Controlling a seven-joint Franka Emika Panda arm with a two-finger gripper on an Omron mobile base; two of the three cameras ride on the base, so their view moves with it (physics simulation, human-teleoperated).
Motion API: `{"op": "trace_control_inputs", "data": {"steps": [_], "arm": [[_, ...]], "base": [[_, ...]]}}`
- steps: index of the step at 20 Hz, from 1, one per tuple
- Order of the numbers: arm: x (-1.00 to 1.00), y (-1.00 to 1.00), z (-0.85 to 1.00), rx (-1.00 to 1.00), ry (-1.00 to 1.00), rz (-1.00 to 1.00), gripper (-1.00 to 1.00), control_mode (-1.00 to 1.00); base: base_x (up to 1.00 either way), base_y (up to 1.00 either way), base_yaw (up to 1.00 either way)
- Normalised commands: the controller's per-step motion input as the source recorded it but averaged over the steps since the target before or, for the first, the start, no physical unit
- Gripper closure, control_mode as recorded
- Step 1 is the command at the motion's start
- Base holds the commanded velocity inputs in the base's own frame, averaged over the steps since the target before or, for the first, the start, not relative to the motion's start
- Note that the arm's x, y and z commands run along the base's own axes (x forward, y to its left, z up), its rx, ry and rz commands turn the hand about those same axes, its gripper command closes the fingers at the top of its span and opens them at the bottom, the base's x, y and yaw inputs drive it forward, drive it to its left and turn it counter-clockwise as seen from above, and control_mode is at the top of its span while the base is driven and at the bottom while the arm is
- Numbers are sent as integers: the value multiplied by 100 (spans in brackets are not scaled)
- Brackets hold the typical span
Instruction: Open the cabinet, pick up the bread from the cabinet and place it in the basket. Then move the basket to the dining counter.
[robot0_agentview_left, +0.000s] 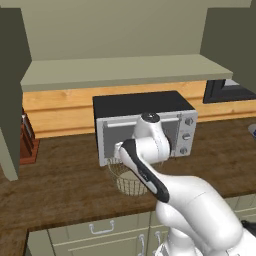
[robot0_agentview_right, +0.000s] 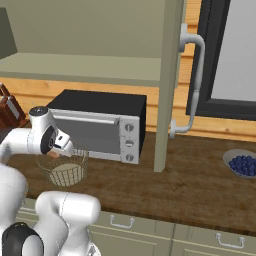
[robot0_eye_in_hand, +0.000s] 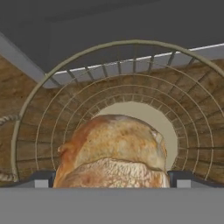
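My gripper (robot0_eye_in_hand: 113, 179) is shut on the bread (robot0_eye_in_hand: 113, 153), a golden-brown bun held between the two dark fingertips (robot0_eye_in_hand: 43, 178). It hangs just above the round cream wire basket (robot0_eye_in_hand: 57, 113), over the basket's pale base. The basket (robot0_agentview_left: 129, 187) stands on the dark wood worktop in front of the toaster oven, and my hand (robot0_agentview_right: 62, 145) hovers at its rim (robot0_agentview_right: 62, 172). The cabinet (robot0_agentview_left: 125, 70) is open, with its sage doors (robot0_agentview_right: 167, 85) swung out and its shelf bare. The dining counter is out of view.
A silver toaster oven (robot0_agentview_left: 145, 125) stands right behind the basket. A knife block (robot0_agentview_left: 27, 140) sits at the left, and a bowl of blueberries (robot0_agentview_right: 243, 164) at the right. The open right door's bar handle (robot0_agentview_right: 195, 75) juts over the worktop. Sage drawers (robot0_agentview_left: 102, 227) lie below.
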Motion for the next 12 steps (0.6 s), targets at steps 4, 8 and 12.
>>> {"op": "trace_control_inputs", "data": {"steps": [4,8,12], "arm": [[27,0,-34,-3,4,2,100,-100],[35,0,-43,-3,6,2,100,-100],[43,0,-36,-1,5,2,100,-100]], "base": [[0,0,0],[0,0,0],[0,0,0]]}}
